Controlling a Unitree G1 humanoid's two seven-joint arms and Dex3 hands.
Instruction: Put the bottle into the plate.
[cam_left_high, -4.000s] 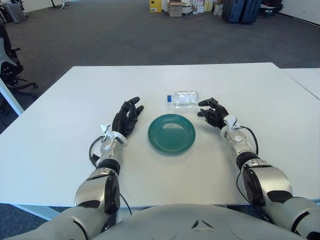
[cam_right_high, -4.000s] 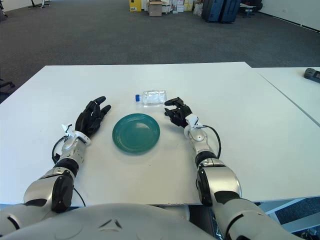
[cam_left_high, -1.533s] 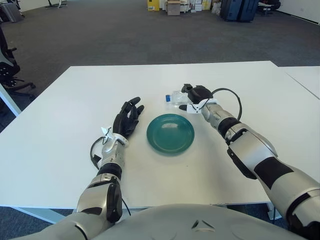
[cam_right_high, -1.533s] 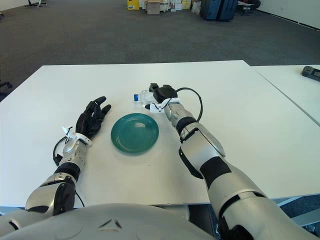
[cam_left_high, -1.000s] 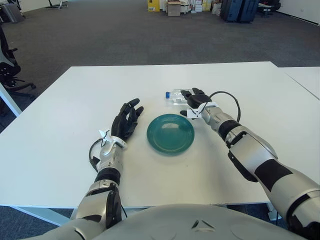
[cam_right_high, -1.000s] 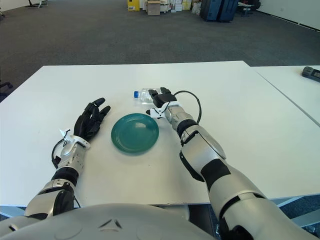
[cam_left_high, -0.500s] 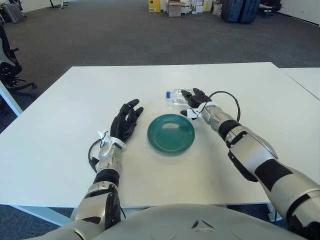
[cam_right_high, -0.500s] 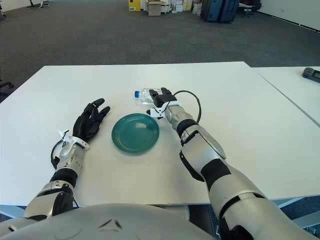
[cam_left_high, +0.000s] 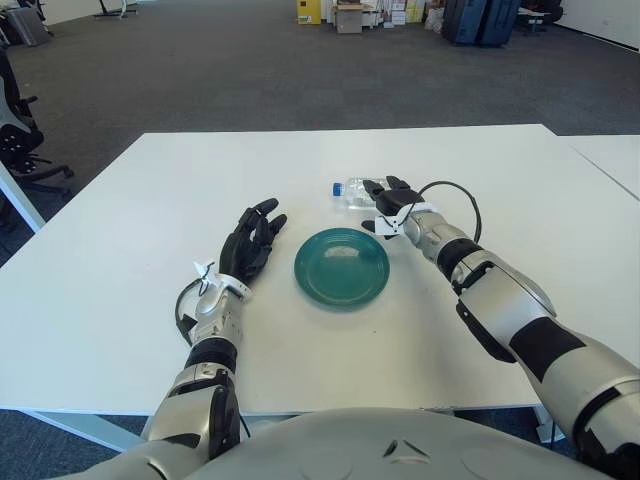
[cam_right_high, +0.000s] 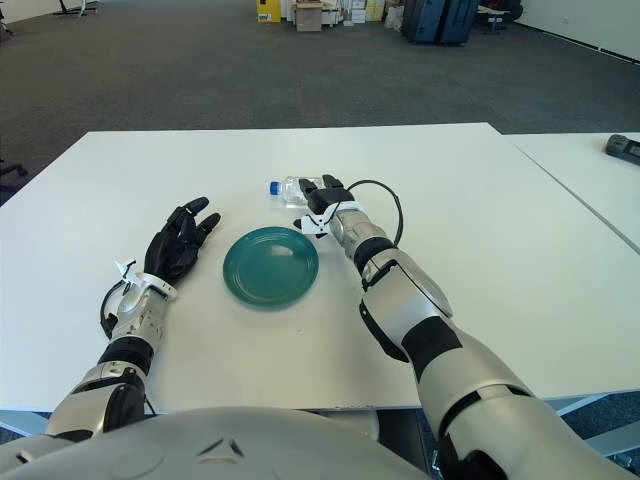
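Observation:
A clear plastic bottle (cam_left_high: 351, 189) with a blue cap (cam_left_high: 337, 188) lies on its side on the white table, just behind the teal plate (cam_left_high: 306, 270). My right hand (cam_left_high: 386, 205) is at the bottle's right end. Its fingers reach over the body and its thumb sits on the near side, open around the bottle. The hand hides most of the bottle's base end. The bottle is still down at table level, outside the plate. My left hand (cam_left_high: 251, 239) shows to the left of the plate with its fingers spread, holding nothing.
A second white table (cam_left_high: 612, 156) adjoins on the right and carries a black device (cam_right_high: 622, 146). An office chair (cam_left_high: 16, 130) stands off the table's left side. The table's near edge runs just in front of my torso.
Since four seconds ago my right hand has gone from beside the plate up to the bottle and settled on it. Over the last second neither hand has visibly moved.

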